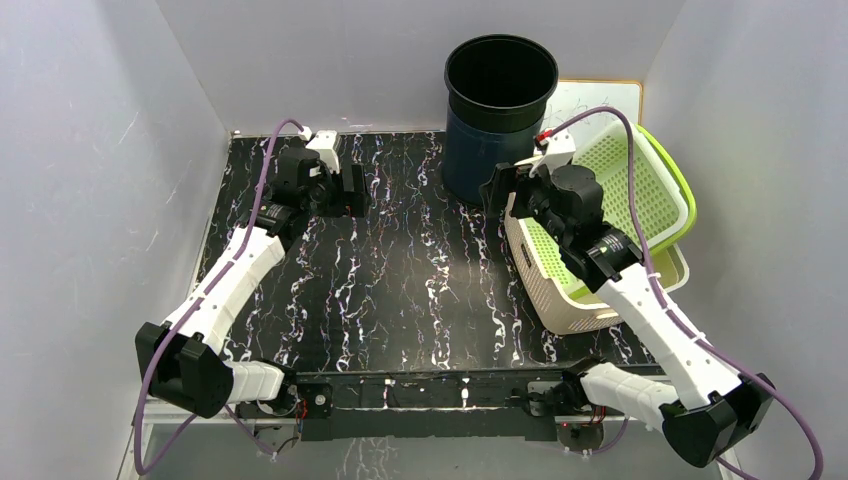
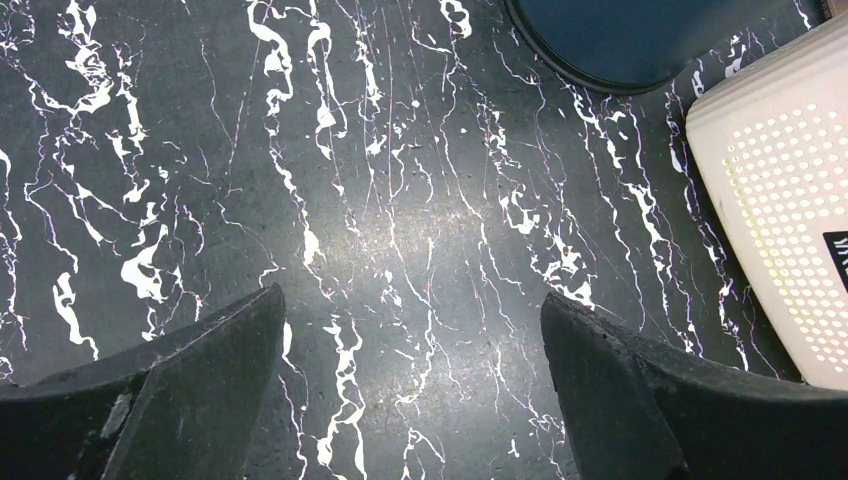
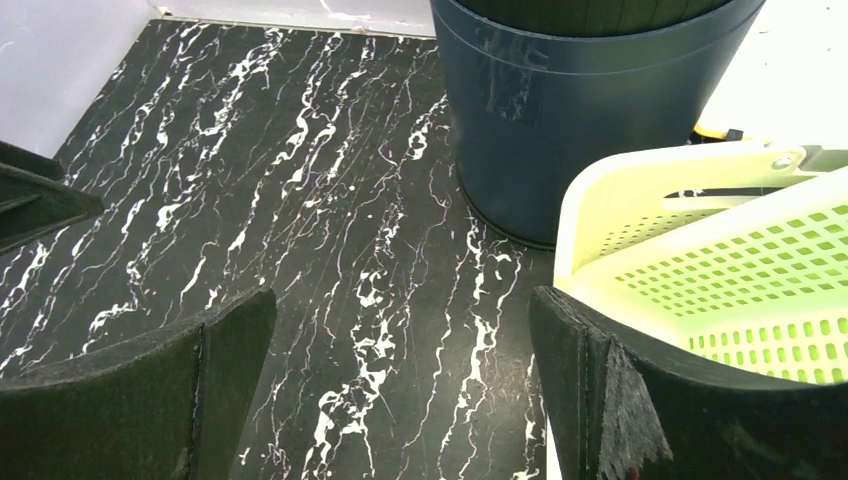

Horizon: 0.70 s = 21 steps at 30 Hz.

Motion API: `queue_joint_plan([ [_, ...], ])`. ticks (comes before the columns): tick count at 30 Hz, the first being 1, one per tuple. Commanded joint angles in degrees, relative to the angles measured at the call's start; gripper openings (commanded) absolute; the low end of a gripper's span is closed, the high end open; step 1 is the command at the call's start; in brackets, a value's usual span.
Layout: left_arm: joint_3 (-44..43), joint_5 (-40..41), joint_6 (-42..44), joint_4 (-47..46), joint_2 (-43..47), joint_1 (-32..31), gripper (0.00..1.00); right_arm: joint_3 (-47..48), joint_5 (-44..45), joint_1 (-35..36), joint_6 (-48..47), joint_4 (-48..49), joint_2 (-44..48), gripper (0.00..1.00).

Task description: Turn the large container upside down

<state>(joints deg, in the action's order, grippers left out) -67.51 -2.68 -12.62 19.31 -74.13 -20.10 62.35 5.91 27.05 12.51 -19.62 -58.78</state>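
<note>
Black, white-veined tabletop (image 1: pixel 400 280) fills the floor between pale grey walls (image 1: pixel 90 150). Your left gripper (image 2: pixel 415 310) hovers over its far left part, fingers spread wide and empty. Your right gripper (image 3: pixel 400 310) is equally wide, holding nothing, near the large container (image 1: pixel 495 120). That container stands upright, mouth up, at the far edge beside a cream basket (image 1: pixel 560 290) with a green basket (image 1: pixel 650 190) nested inside.

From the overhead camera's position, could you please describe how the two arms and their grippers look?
Both the left arm and right arm have white links joined by black joints, with a purple cable running along each. The left gripper and right gripper carry broad, matte black fingers.
</note>
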Motion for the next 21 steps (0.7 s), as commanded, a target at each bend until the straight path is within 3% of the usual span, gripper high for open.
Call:
queue_joint_plan([
  [1,-0.1,-0.4,0.5,-0.2,2.7,-0.2,0.98,2.4,2.5,0.2,-0.5,1.8,0.5,0.98],
  [7,0.0,-0.4,0.6,0.1,2.8,-0.2,0.98,0.5,2.4,0.2,-0.6,3.9,2.9,0.98],
  [15,0.7,-0.5,0.6,0.0,3.5,-0.2,0.98,8.9,2.5,0.2,-0.5,1.0,-2.2,0.97],
  [21,-1.0,-0.2,2.1,2.0,2.7,-0.2,0.98,18.8,12.2,0.1,1.3,1.5,-7.4,0.86],
])
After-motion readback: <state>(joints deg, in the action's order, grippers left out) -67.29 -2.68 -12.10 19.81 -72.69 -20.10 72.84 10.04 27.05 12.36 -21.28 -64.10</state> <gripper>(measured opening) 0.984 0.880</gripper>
